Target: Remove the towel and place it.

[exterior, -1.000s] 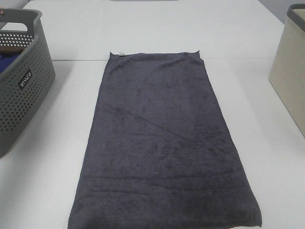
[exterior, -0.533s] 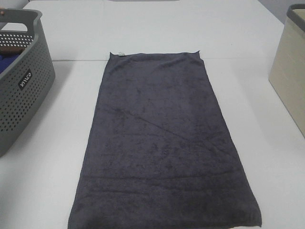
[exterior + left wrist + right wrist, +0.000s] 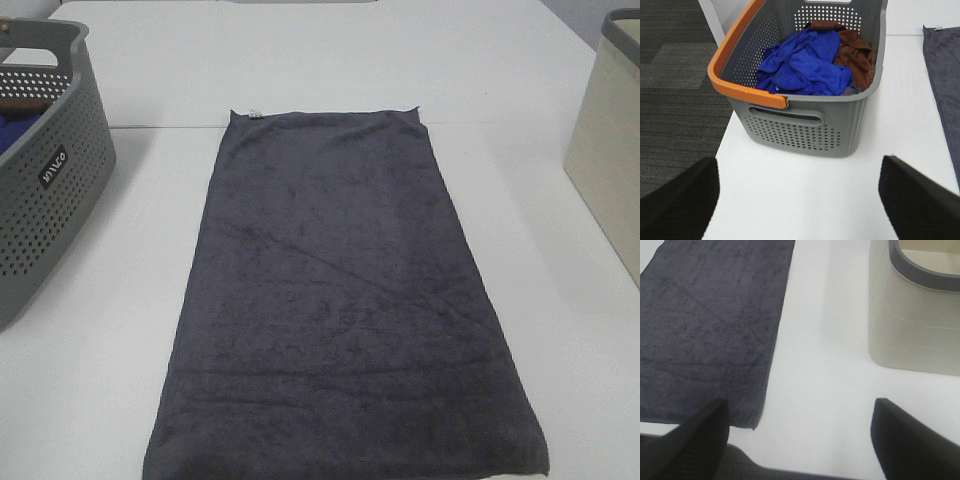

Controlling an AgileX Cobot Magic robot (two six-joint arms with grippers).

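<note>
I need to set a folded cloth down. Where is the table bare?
Bare strips flank the towel: one toward the grey basket, one toward the beige bin. The table beyond the towel's far edge is bare too. The middle is covered.

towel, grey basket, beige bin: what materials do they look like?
Towel: dark grey terry cloth, matte, fuzzy nap with soft creases. Grey basket: moulded plastic by the look, perforated walls, smooth orange rim. Beige bin: probably plastic or coated fabric; smooth matte wall, grey rim, unclear.
</note>
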